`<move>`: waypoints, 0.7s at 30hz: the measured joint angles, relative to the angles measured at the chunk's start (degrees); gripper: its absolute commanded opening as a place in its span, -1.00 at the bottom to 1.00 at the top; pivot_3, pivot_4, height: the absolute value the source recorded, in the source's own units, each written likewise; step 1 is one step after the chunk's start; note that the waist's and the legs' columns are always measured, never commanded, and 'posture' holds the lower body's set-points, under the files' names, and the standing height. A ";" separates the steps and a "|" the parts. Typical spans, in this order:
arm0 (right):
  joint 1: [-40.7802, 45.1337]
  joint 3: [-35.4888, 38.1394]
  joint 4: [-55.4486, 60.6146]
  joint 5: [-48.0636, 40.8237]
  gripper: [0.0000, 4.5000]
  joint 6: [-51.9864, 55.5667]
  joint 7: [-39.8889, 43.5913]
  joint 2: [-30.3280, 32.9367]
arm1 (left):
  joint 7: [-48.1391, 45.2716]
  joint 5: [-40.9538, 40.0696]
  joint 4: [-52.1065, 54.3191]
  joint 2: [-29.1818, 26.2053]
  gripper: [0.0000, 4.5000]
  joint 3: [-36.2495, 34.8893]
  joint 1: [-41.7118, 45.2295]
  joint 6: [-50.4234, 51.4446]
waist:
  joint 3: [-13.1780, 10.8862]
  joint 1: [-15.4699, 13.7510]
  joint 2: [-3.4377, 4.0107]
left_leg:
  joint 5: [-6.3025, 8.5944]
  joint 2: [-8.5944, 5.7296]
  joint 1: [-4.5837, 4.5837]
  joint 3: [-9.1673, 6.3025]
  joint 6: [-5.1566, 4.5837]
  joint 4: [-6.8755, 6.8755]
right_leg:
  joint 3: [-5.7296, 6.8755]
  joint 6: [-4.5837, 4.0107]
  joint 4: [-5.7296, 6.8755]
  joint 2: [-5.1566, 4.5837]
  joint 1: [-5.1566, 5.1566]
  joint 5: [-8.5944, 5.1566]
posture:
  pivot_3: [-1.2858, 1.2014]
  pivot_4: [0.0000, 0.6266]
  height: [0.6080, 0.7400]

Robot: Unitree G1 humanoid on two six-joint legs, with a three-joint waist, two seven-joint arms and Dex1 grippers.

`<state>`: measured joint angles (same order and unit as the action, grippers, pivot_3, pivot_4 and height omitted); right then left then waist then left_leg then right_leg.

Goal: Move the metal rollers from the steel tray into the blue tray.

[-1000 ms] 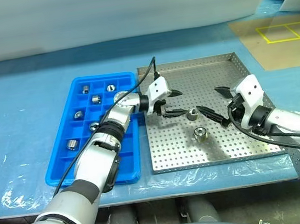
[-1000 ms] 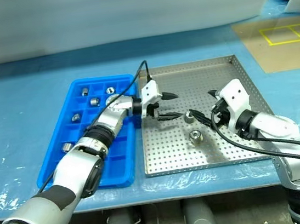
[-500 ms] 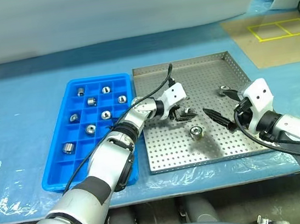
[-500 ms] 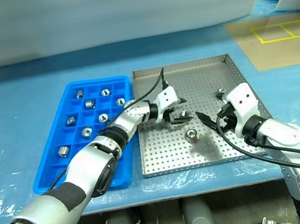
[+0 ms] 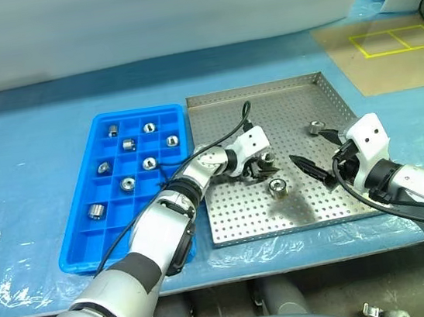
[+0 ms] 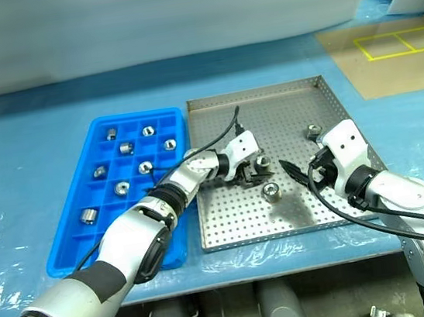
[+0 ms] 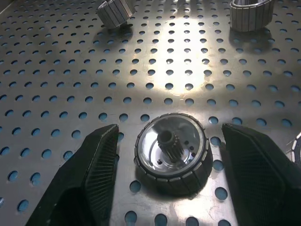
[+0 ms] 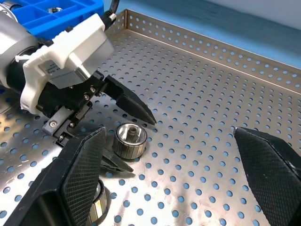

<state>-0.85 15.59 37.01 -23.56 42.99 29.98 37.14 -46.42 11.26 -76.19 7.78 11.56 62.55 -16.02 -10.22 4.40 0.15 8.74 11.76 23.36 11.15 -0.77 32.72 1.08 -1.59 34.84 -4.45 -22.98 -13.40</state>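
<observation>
Center of the head views, we see the L gripper (image 5: 263, 169) low over the steel tray (image 5: 283, 106), fingers spread w/ a roller (image 7: 171, 151) sitting between them, not clamped; small gaps both sides in the L wrist view. Right of that, the R gripper (image 5: 323, 156) hangs w/ fingers wide apart, nothing in them. We count 3 more rollers on the steel tray: one (image 5: 278, 187) just below the L gripper, two (image 5: 316, 126) toward mid-right. Left side of frame, the blue tray (image 5: 84, 253) has 8 rollers in separate compartments, e.g. one (image 5: 95, 211) lower left.
</observation>
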 measured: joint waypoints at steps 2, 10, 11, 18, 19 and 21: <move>0.02 0.00 0.00 -0.03 1.00 0.00 -0.04 0.00 | -0.02 0.01 -0.06 0.02 0.47 -0.08 -0.06 0.63 | 0.00 0.00 0.00 | 0.01 -0.01 0.00 0.00 -0.02 0.00 | 0.00 0.01 -0.01 -0.04 0.00 0.00 | -0.47 -0.52 1.00; 1.19 -0.23 -0.01 -0.12 1.00 -0.04 -0.04 0.00 | 0.22 0.31 -0.05 -0.27 -0.15 -0.51 -0.16 1.26 | 0.01 0.00 0.01 | 0.04 -0.03 -0.01 0.01 -0.05 0.01 | 0.00 0.03 -0.03 -0.07 0.02 0.01 | -0.46 -0.52 1.00; 1.30 -0.34 -0.01 -0.11 1.00 -0.04 -0.04 0.00 | -0.27 0.26 -0.03 -0.32 -0.17 -0.58 -0.22 1.25 | 0.01 0.00 0.01 | 0.04 -0.03 -0.01 0.01 -0.04 0.01 | 0.00 0.02 -0.03 -0.07 0.03 0.01 | -0.46 -0.52 1.00; 1.89 -0.89 -0.07 -0.10 1.00 -0.04 -0.04 0.00 | -0.75 0.70 0.15 -0.60 -0.17 -0.76 -0.85 0.08 | 0.23 -0.02 0.11 | 0.04 -0.04 -0.03 0.01 -0.06 0.07 | 0.01 0.03 -0.02 -0.10 0.11 0.02 | -0.44 -1.00 1.00; 1.95 -1.30 -0.14 -0.10 1.00 -0.04 -0.04 0.00 | -0.84 0.83 0.11 -0.69 -0.17 -0.74 -1.32 -0.02 | 0.70 -0.07 0.19 | 0.12 0.02 -0.05 0.01 -0.19 0.17 | 0.07 0.03 -0.06 -0.10 0.24 0.01 | -0.44 -1.00 1.00; 2.66 -1.65 -0.15 -0.10 1.00 -0.08 -0.03 0.00 | -1.76 0.21 0.22 -1.36 -0.17 -1.36 -1.59 -1.02 | 1.48 -0.23 0.60 | 0.19 0.02 -0.15 0.01 -0.33 0.31 | 0.14 0.05 -0.12 -0.14 0.48 -0.01 | -0.43 -1.00 1.00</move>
<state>1.81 13.94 36.87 -23.66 42.91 29.95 37.14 -48.19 11.47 -75.97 6.42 10.20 60.96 -17.04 -8.74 4.17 0.75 8.94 11.78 23.22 11.16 -1.10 33.02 1.22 -1.54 34.72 -4.59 -22.50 -13.40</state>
